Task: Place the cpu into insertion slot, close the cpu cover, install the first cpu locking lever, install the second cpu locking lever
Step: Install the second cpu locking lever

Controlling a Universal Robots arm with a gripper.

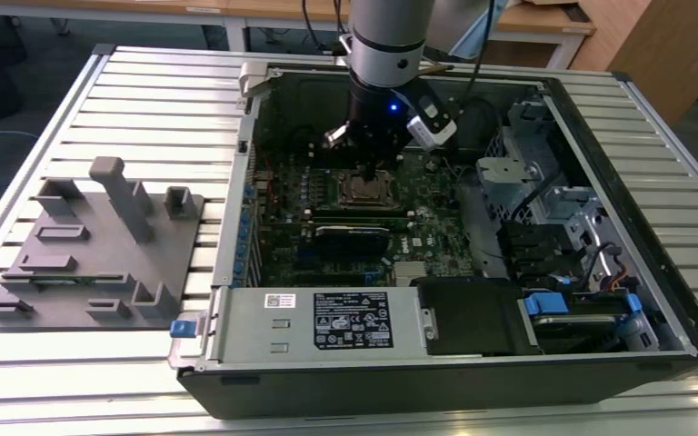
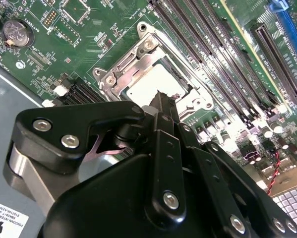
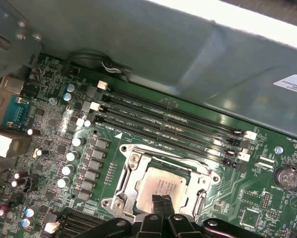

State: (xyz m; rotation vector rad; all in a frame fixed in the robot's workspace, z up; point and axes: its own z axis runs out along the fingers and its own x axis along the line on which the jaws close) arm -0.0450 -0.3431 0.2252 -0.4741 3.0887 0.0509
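Cpu [image 3: 164, 186] lies flat in the insertion slot [image 3: 133, 161] on the motherboard [image 3: 54, 129], cpu cover [image 2: 119, 75] down around it; the gripper [image 3: 162, 204] hangs just above, fingertips pinched together, holding nothing. The open computer case [image 1: 640, 272] rests on a slatted metal table [image 1: 94, 118]; a grey fixture block [image 1: 83, 263] sits at the exterior view's left, wooden desks [image 1: 543, 18] stand at the far side.
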